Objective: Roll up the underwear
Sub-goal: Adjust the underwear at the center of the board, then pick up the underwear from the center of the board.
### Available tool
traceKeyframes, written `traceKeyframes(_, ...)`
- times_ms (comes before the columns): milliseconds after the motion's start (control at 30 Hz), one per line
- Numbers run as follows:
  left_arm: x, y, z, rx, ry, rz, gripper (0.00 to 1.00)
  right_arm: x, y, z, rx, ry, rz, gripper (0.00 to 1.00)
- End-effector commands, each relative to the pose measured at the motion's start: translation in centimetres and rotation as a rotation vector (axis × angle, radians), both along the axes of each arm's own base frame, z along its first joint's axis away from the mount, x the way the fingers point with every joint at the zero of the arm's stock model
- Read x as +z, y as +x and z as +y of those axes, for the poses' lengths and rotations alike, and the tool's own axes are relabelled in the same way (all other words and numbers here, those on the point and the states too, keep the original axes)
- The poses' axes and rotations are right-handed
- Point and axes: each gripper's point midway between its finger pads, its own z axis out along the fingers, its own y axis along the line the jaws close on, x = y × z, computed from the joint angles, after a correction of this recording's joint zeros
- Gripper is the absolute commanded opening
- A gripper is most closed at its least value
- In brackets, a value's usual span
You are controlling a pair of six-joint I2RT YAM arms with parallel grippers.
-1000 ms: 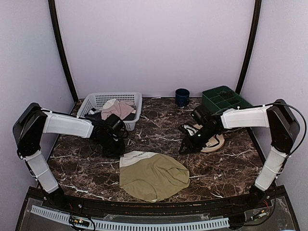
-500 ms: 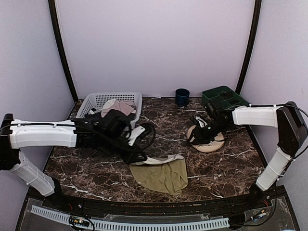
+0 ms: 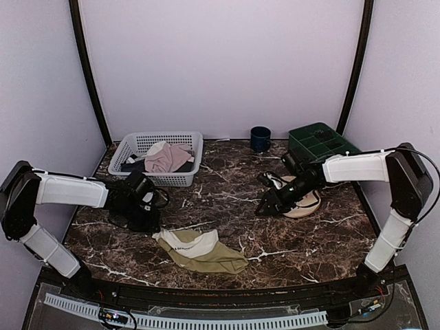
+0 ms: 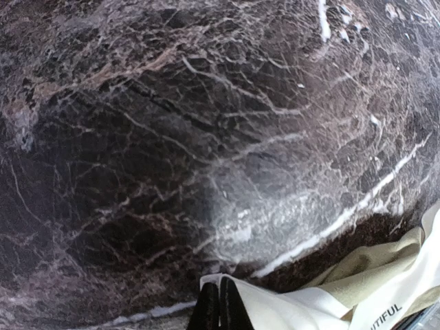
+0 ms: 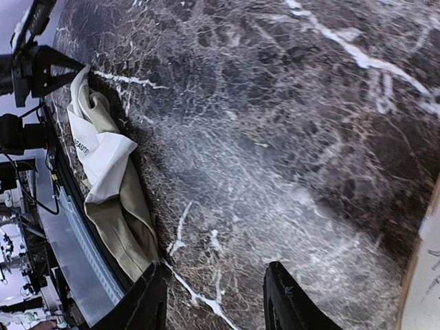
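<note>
Left gripper [image 4: 218, 308] pinched on the bunched underwear [image 3: 201, 249], right gripper [image 5: 216, 299] about half open.
On my left, my fingers are pressed narrow on the cream waistband edge. The underwear lies crumpled on the marble table [image 3: 227, 185] near its front edge, between my two arms. Further right, my other hand is open over bare marble, just beside the round plate [image 3: 308, 205].

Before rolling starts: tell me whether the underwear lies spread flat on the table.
No, the underwear is crumpled into a bunched heap, its cloth folded over itself.
</note>
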Motion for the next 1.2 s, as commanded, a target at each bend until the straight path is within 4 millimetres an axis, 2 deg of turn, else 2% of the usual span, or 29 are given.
traceKeyframes(0, -2.0, -1.5, 1.0, 0.033, 0.037, 0.092, 0.0, 0.0, -0.5, 3.6, 0.122, 0.007, -0.04, 0.48)
traceKeyframes(100, -1.4, -0.9, 0.6, 0.01, 0.022, 0.065, 0.0, 0.8, -0.1, 6.6, 0.163, 0.024, -0.059, 0.48)
traceKeyframes(200, -1.2, -0.5, 0.3, -0.008, 0.035, 0.069, 0.0, 0.9, -0.4, 9.0, 0.162, 0.094, 0.007, 0.48)
traceKeyframes(300, -0.7, 0.0, 0.3, -0.017, 0.045, 0.056, 0.0, 0.3, -0.8, 10.1, 0.153, 0.133, 0.093, 0.52)
traceKeyframes(400, -0.1, 0.3, 0.2, -0.014, 0.038, 0.035, 0.0, -0.6, -2.1, 10.8, 0.185, 0.131, 0.185, 0.59)
traceKeyframes(533, 0.0, 0.3, 0.3, -0.009, 0.037, 0.03, 0.0, -1.2, -3.5, 12.0, 0.229, 0.129, 0.263, 0.56)
traceKeyframes(767, 0.0, 0.2, 0.4, 0.004, 0.036, 0.025, 0.0, -3.4, -5.0, 13.3, 0.281, 0.069, 0.344, 0.45)
traceKeyframes(1000, 0.1, 0.2, 0.7, 0.017, 0.042, 0.015, 0.0, -3.4, -5.7, 14.2, 0.313, 0.071, 0.376, 0.34)
traceKeyframes(1067, 0.3, 0.3, 0.7, 0.021, 0.04, 0.01, 0.0, -2.9, -5.6, 14.4, 0.319, 0.08, 0.374, 0.25)
traceKeyframes(1167, 0.9, 0.7, 0.6, 0.024, 0.034, -0.007, 0.0, -1.4, -4.9, 14.7, 0.324, 0.094, 0.331, 0.0)
